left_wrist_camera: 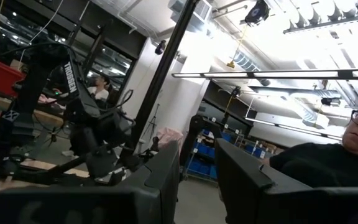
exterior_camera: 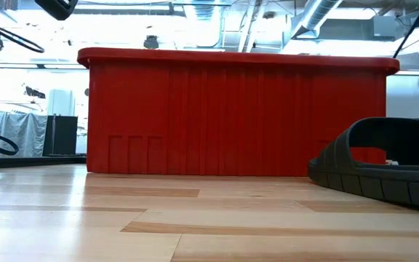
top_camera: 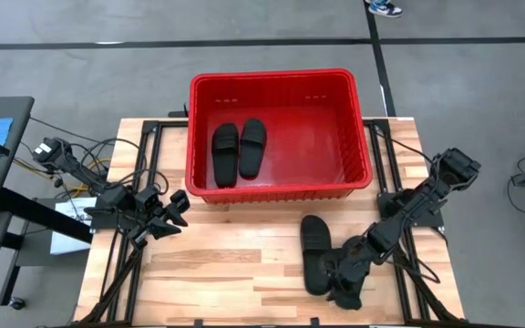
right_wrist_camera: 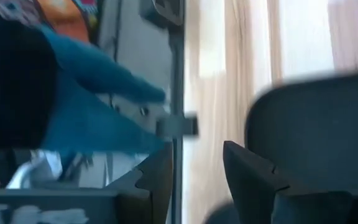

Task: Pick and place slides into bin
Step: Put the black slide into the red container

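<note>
The red bin (top_camera: 279,132) stands at the table's far middle, with two black slides (top_camera: 225,155) (top_camera: 252,147) lying side by side on its floor at the left. Two more slides lie sole down on the table's near right, one (top_camera: 315,235) closer to the bin and one (top_camera: 314,273) nearer the front edge. One slide shows in the low view (exterior_camera: 384,164). My right gripper (top_camera: 340,275) is low, beside the nearer slide, its fingers apart (right_wrist_camera: 197,168) with nothing between them. A dark slide surface (right_wrist_camera: 316,124) is just beside one finger. My left gripper (top_camera: 179,211) waits open (left_wrist_camera: 197,171) at the table's left. My right gripper is right beside the nearer slide on the table; I cannot tell whether a finger touches it. Nothing lies between its fingers.
The bin's right half has bare floor (top_camera: 317,137). Black frame rails (top_camera: 135,264) and cables run along the table's left and right sides. A person shows beyond the table in the left wrist view (left_wrist_camera: 347,149).
</note>
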Tool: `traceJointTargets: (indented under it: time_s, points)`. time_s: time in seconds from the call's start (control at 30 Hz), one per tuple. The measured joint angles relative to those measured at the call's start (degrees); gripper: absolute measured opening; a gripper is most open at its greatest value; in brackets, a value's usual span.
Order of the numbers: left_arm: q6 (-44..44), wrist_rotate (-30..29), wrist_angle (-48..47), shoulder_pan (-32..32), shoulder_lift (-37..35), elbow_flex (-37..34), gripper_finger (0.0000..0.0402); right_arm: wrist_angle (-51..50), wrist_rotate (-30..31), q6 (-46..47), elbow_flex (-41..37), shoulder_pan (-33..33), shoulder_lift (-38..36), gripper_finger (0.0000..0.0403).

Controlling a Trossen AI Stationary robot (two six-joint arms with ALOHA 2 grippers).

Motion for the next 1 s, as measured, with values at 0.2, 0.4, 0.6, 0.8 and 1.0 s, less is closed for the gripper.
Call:
traceJointTargets:
  time_s: [0.2,0.4,0.6,0.8,1.0]
  points:
    - [0.0,0.0,0.0,0.0,0.0,0.0,0.0093,-16.5,-2.9,0.6,6.6,2.7,0.0,0.0124]
    - [0.0,0.0,0.0,0.0,0.0,0.0,0.0093,-32.1,-2.5,7.8,13.5,5.5,0.0,0.0123]
    - [0.0,0.0,-0.1,0.0,0.0,0.0,0.0093,-39.7,-3.7,22.6,15.1,8.7,0.0,0.0123]
    - [0.0,0.0,-1.3,0.0,0.0,0.0,0.0093,-39.3,-1.4,29.7,15.2,11.2,0.0,0.0123]
    - [0.0,0.0,-2.5,0.0,0.0,0.0,0.0093,-39.4,3.5,31.3,15.2,11.9,0.0,0.0116]
